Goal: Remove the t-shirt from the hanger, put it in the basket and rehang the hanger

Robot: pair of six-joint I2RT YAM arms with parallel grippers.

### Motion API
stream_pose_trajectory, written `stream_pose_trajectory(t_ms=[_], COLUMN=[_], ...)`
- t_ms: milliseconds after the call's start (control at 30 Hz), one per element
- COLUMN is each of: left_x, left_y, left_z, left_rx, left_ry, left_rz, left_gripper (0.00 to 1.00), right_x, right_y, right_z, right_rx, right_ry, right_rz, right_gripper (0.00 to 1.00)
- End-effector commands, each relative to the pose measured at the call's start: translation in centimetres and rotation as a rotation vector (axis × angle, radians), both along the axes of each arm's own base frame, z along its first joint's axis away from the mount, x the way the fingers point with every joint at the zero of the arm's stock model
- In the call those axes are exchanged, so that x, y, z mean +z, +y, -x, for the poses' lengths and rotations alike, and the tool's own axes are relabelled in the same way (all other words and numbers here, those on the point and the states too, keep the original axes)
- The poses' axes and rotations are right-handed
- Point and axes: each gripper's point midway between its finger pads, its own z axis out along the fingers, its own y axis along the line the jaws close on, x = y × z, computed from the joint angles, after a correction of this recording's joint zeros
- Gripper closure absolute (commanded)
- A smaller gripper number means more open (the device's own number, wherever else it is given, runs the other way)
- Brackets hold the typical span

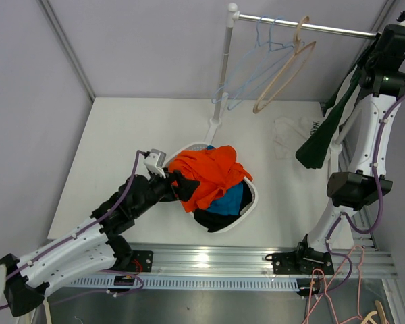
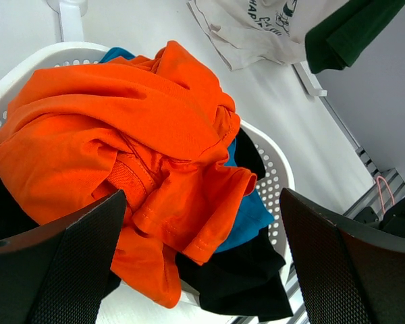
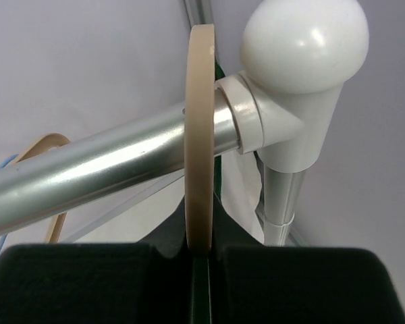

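A dark green t-shirt (image 1: 322,132) hangs at the right end of the metal rail (image 1: 304,25); it also shows at the top right of the left wrist view (image 2: 351,34). Its beige hanger hook (image 3: 201,135) loops over the rail beside the white end knob (image 3: 304,47). My right gripper (image 3: 201,253) is up at that end (image 1: 390,34), shut on the hook. The rest of this hanger is hidden behind the arm and the shirt. My left gripper (image 2: 202,196) stands wide open, holding nothing, over an orange shirt (image 2: 121,121) in the laundry basket (image 1: 251,196).
Two blue wire hangers (image 1: 246,74) and an empty beige hanger (image 1: 283,74) hang further left on the rail. A white shirt (image 1: 290,135) lies on the table under it. The basket also holds blue (image 2: 253,219) and black (image 2: 256,270) clothes. Loose hangers (image 1: 324,297) lie at the near right.
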Motion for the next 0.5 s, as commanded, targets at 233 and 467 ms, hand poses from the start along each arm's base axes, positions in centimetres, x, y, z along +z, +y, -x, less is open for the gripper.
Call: stream_pose_trajectory(t_ms=[233, 467], left_x=[1.3, 1.6], left_y=[-0.1, -0.1], left_z=[-0.1, -0.1], left_rx=[-0.016, -0.019], left_ry=[-0.055, -0.062], left_rz=[0.031, 0.034], left_gripper=[0.01, 0.01], right_x=[1.6, 0.4], right_y=[4.6, 10.5], right_z=[-0.5, -2.4], right_rx=[0.158, 0.309], right_ry=[-0.046, 0.001], right_rz=[-0.050, -0.003], right_gripper=[1.00, 1.00])
